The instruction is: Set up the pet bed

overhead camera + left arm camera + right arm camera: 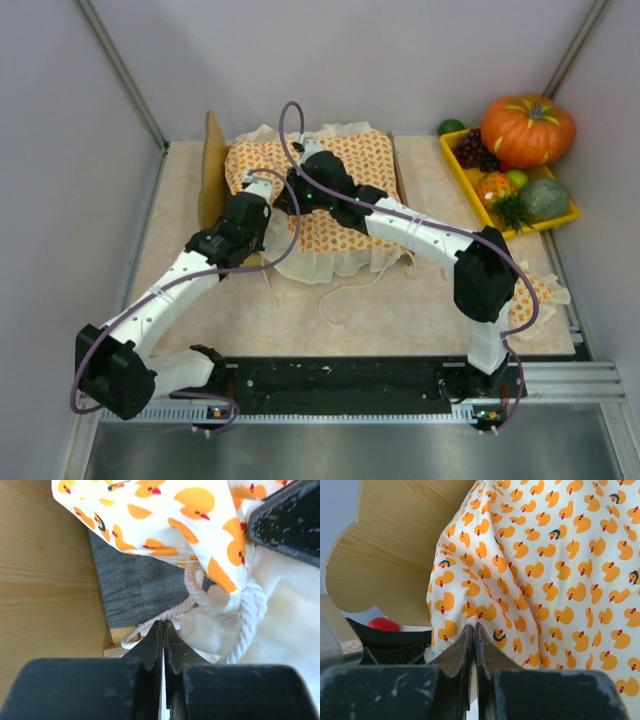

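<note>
Left tool (163, 626) and right tool (474, 630) are both pinched shut at the cover's (560, 580) left end. The bed (135, 590) runs sideways, its headboard (212, 170) leftmost, nearest the left arm (170, 285).

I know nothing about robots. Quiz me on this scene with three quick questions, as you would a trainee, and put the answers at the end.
1. True or false: the left gripper and the right gripper are both shut.
2. What is printed on the bedspread? A) orange ducks B) blue stars C) green stripes
3. On which side of the pet bed does the yellow tray of fruit stand: the robot's left or its right?

Key: 1 true; 2 A; 3 right.
</note>
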Action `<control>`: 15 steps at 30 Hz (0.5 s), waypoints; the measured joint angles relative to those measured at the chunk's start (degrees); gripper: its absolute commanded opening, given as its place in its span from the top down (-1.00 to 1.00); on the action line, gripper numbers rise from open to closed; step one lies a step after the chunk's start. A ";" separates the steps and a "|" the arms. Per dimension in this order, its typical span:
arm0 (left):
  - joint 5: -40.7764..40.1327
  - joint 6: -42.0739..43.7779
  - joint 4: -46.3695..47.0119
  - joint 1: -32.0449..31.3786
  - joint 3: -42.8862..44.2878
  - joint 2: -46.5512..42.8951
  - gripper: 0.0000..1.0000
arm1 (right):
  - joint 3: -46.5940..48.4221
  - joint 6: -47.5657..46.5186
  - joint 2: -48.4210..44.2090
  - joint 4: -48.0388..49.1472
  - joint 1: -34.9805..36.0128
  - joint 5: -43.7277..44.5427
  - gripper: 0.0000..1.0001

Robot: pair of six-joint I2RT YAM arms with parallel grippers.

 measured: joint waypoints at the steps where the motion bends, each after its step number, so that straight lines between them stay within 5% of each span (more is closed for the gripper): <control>1: -0.07 0.15 0.55 0.00 0.00 -0.24 1.00 | 0.00 0.00 0.00 0.00 0.00 0.00 1.00; 15: 6.49 -1.20 9.35 0.04 -0.85 -2.23 1.00 | -0.02 0.00 0.00 0.00 0.00 0.00 1.00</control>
